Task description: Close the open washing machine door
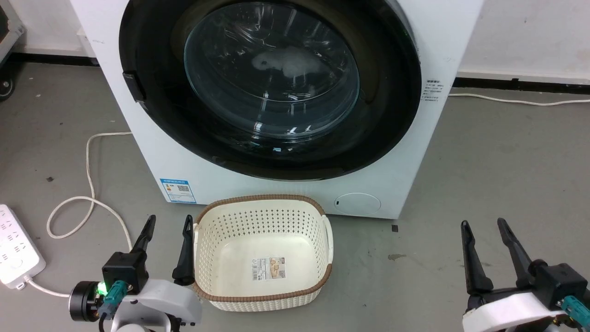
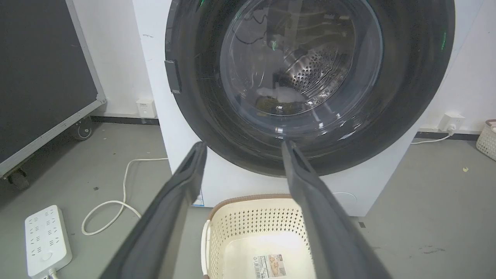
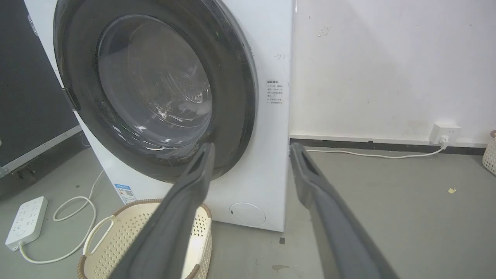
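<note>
Grey floor (image 1: pixel 484 161) runs up to a white wall (image 3: pixel 387 58) with a dark strip along the bottom. On it stands a white washing machine (image 1: pixel 152 152). The washing machine door (image 1: pixel 272 78) lies flat against the machine's front, with a wide shiny black rim around a clear glass bowl. A small dark handle (image 1: pixel 133 86) sits on the door's left edge. Low on the front are a blue sticker (image 1: pixel 178 190) with a square code and a round flap (image 1: pixel 357 203). A side sticker (image 1: pixel 433 90) has writing too small to read. Just in front of the machine sits a cream basket (image 1: pixel 258 219) with holes and a brown rim. A paper label (image 1: pixel 269 269) on its bottom is too small to read. The left gripper (image 1: pixel 169 219) is just beside the basket's left side, fingers spread apart with nothing between them. The right gripper (image 1: pixel 483 222) is well off to the right, also spread and holding nothing. A white power strip (image 1: pixel 14 251) and a looping white cord (image 1: pixel 87 184) lie on the left, near a dark board on wheels (image 2: pixel 38 77)
</note>
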Robot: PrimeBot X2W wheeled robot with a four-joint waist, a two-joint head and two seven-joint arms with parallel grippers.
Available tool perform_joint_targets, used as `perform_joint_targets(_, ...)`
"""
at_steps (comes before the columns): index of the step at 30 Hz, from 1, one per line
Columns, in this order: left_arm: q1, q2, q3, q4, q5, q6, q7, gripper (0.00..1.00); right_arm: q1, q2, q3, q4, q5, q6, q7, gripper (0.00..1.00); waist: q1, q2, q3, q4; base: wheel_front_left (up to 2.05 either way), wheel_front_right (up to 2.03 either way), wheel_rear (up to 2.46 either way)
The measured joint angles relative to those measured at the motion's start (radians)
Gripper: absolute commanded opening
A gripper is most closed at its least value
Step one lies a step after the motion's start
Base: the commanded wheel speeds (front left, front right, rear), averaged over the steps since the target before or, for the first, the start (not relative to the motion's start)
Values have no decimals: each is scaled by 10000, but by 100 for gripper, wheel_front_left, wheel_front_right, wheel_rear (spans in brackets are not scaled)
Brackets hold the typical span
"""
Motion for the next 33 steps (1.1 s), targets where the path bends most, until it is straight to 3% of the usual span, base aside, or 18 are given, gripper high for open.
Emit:
perform_joint_targets(25, -125, 69, -59, -25, -211, 261, 90, 100, 47, 0, 165, 201, 174, 0, -17, 100, 0, 0, 48, -92, 0, 0, 0)
perform_joint_targets(26, -135, 71, -54, -19, -242, 268, 90, 0, 47, 0, 174, 203, 174, 0, -19, 0, 0, 0, 48, -93, 0, 0, 0)
perform_joint_targets(33, -134, 50, -40, -29, -247, 259, 92, 0, 47, 2, 174, 201, 171, 0, -13, 0, 0, 0, 43, -79, 0, 0, 0)
